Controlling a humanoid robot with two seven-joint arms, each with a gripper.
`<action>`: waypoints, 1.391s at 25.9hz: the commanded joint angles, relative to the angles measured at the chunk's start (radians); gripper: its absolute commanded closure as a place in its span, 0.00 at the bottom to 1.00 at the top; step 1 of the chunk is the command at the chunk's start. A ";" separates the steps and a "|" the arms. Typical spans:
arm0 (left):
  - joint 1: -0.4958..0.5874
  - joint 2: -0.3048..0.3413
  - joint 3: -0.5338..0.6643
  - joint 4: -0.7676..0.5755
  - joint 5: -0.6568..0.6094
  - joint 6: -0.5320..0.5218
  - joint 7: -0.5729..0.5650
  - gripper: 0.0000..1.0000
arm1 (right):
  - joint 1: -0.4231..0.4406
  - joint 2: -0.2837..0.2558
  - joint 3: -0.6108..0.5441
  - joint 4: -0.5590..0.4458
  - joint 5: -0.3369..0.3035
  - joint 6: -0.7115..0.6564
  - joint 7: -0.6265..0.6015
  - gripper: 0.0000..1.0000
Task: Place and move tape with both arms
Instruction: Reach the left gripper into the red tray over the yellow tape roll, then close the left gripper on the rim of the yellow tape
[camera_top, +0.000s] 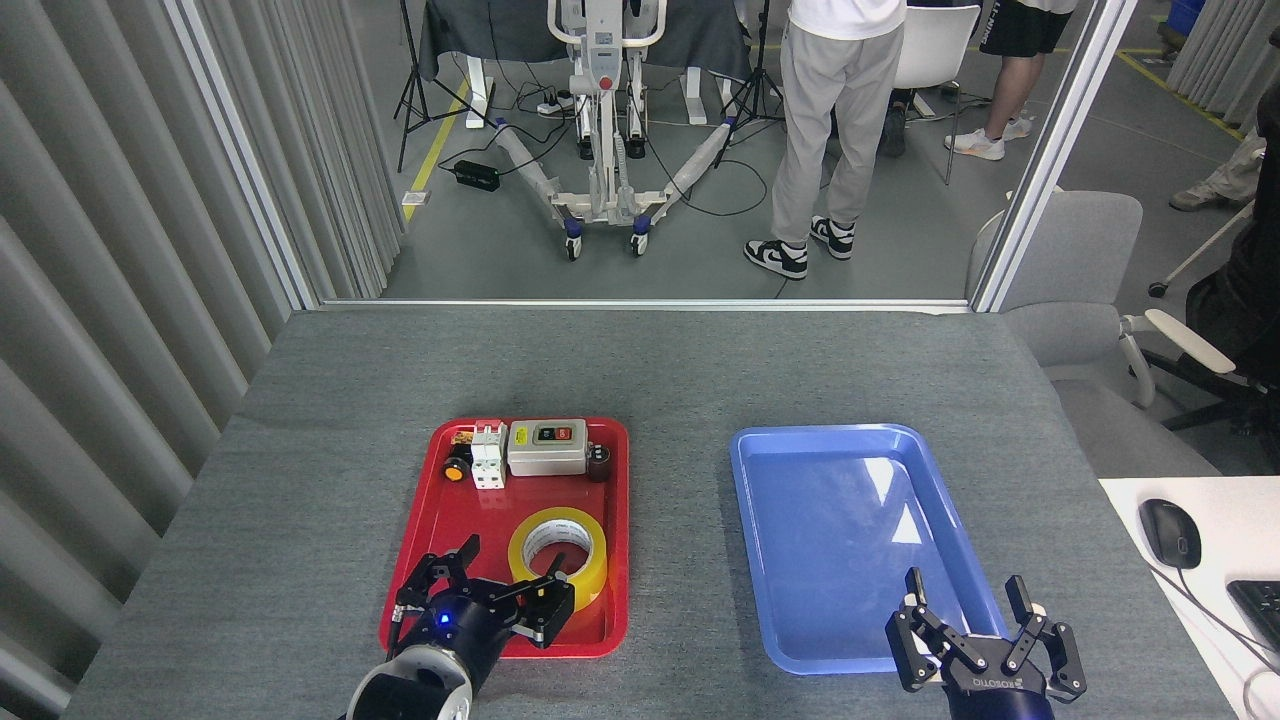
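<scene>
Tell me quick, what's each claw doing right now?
Left gripper: open, fingers spread just beside the tape, holding nothing.
Right gripper: open, empty, over the blue tray's near edge.

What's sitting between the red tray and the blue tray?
Nothing. The head view shows only bare grey table between the red tray and the blue tray.
</scene>
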 joint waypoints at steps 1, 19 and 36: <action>-0.081 -0.008 -0.004 0.013 0.001 -0.001 -0.248 0.00 | 0.001 -0.001 0.000 -0.001 0.000 0.000 0.001 0.00; -0.377 -0.051 -0.043 0.543 -0.002 0.019 -0.280 0.00 | -0.008 -0.006 0.006 -0.002 -0.002 0.000 0.001 0.00; -0.392 -0.039 -0.045 0.656 -0.011 0.079 -0.073 0.07 | -0.029 -0.013 0.008 -0.001 -0.002 -0.048 0.001 0.00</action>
